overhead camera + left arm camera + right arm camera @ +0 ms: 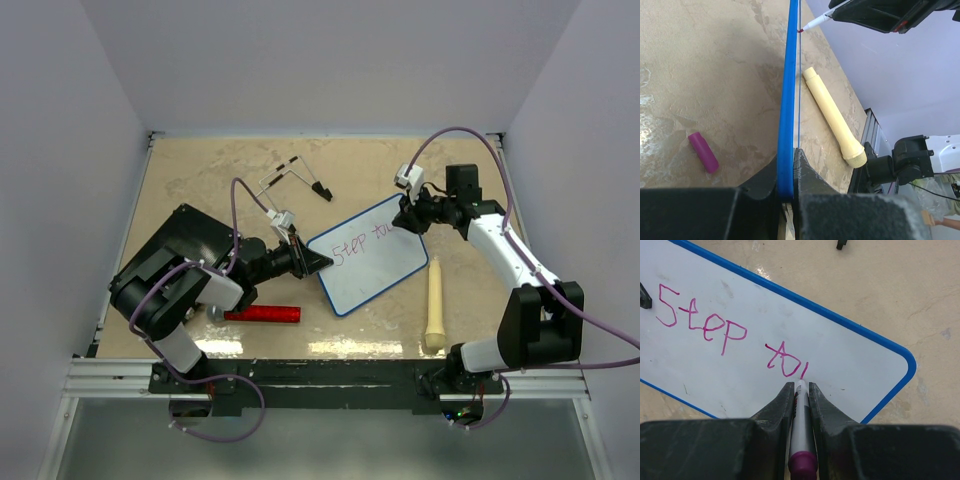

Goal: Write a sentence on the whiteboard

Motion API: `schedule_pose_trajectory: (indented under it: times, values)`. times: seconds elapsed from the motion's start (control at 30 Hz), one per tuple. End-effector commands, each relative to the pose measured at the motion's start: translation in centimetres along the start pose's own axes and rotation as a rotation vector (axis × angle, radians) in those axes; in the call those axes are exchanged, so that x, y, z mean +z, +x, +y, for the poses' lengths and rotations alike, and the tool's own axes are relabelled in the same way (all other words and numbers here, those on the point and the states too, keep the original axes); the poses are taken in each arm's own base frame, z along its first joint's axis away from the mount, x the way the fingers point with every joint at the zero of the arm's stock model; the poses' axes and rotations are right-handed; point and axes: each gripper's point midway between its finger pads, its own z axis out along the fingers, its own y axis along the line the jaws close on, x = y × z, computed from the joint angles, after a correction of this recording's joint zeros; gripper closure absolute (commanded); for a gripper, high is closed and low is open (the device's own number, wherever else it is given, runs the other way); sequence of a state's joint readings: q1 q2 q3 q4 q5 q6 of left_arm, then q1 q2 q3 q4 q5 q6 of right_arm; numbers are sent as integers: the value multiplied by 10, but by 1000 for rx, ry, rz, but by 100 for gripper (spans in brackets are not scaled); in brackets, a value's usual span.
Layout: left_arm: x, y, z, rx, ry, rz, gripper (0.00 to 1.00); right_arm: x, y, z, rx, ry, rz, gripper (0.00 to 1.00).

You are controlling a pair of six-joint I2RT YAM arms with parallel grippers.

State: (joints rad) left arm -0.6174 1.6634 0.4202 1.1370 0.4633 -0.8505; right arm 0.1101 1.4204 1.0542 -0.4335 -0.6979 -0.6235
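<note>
The whiteboard [375, 265] lies tilted at the table's middle, white with a thin blue rim. My left gripper [318, 262] is shut on its left rim, seen edge-on in the left wrist view [787, 110]. My right gripper [408, 218] is shut on a marker [801, 430] with a purple end, its tip touching the board [850, 360]. The sentence [730, 335] reads "Step to" plus one fresh stroke, in purple-pink; it also shows in the top view [362, 245].
A cream cylinder [435, 303] lies right of the board, also in the left wrist view [832, 117]. A red stick [263, 314] lies at front left. A purple cap [703, 152] lies on the table. A black slab [180, 245] sits left; a wire stand [295, 175] behind.
</note>
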Motion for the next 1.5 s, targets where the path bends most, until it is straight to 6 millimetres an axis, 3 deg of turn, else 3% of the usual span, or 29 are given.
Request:
schedule_pose_trajectory:
  times: [0.0,0.47,0.6,1.03,1.2,1.47]
  values:
    - [2,-9,-16,92,81,-33,100,-4,-16,-14,-37,56,-41,100]
    - [2,-9,-16,92,81,-33,100,-8,-39,-35,-42,118,-98,100]
    - [2,-8,-15,90,79,-31,100,-6,-35,-33,-33,106,-89,100]
    - [2,-8,-15,91,79,-33,100,-7,9,-6,-24,38,21,100]
    - [1,-8,-16,92,80,-34,100,-6,10,-7,-20,40,26,100]
    - [2,-8,-15,90,79,-31,100,-6,-12,-23,-32,84,-27,100]
